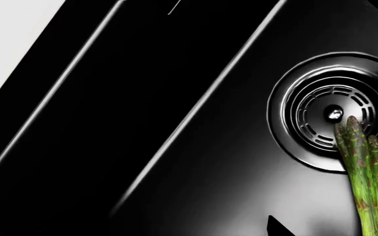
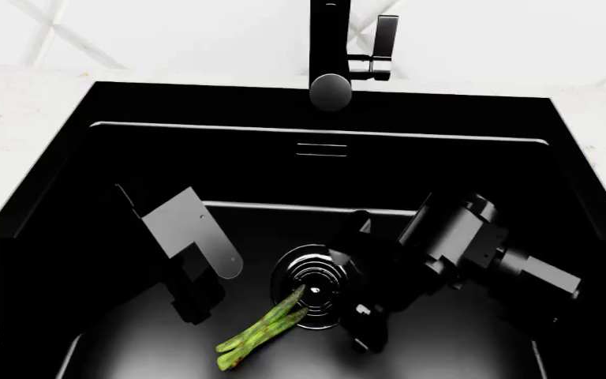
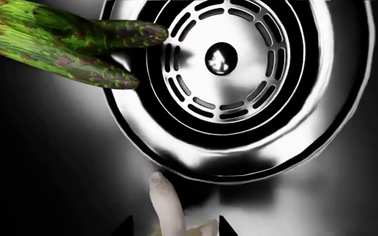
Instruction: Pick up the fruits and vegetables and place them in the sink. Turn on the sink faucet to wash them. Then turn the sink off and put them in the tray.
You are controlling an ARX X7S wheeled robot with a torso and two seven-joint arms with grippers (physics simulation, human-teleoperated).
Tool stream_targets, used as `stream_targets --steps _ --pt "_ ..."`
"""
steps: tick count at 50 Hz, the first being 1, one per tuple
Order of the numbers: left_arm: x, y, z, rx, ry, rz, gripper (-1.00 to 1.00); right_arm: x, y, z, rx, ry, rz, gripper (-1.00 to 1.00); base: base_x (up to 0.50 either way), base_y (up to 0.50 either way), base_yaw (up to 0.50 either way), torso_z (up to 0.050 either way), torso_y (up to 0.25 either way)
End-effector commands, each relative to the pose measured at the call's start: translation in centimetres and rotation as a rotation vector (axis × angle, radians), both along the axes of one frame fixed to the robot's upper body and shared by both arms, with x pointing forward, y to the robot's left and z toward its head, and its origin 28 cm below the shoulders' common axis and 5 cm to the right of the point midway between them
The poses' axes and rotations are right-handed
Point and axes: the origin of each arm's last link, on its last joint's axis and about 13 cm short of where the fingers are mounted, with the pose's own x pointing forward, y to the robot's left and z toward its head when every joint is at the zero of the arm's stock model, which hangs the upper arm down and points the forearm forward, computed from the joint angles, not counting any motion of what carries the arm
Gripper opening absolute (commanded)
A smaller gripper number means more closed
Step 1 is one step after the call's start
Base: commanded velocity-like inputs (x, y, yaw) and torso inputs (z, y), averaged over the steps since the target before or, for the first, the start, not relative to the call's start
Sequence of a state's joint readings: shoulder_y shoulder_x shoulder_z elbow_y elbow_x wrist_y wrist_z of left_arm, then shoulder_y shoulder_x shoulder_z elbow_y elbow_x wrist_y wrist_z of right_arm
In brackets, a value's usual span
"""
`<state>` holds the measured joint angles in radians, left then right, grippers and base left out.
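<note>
The asparagus bunch lies on the floor of the black sink, its tips resting on the round metal drain. In the right wrist view the asparagus shows beside the drain. My right gripper is low in the basin, shut on the whitish garlic piece, whose stem points at the drain. My left gripper hangs open over the basin floor beside the asparagus; only one fingertip shows. The faucet stands behind the basin with no water showing. The tray is out of view.
The faucet's side lever stands upright. A stepped ledge runs round the basin. White counter borders the sink on both sides. Both arms are inside the basin, the right forearm coming in from the right.
</note>
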<state>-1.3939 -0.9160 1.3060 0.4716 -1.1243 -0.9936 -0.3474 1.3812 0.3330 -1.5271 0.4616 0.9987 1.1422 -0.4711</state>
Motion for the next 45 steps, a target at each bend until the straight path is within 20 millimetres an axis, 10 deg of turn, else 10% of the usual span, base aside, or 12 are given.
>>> stream_targets --steps 1,45 --pt "0.0 -0.2 -0.1 0.003 0.005 -0.007 1.0 -1.0 -1.7 1.9 -0.025 -0.046 -0.036 -1.0 0.0 0.0 0.0 0.0 0.0" --pt "1.6 -2.0 2.4 -0.077 0.312 -0.333 1.0 -2.5 -5.9 9.5 0.013 -0.274 -0.198 -1.0 0.0 0.0 0.0 0.0 0.0"
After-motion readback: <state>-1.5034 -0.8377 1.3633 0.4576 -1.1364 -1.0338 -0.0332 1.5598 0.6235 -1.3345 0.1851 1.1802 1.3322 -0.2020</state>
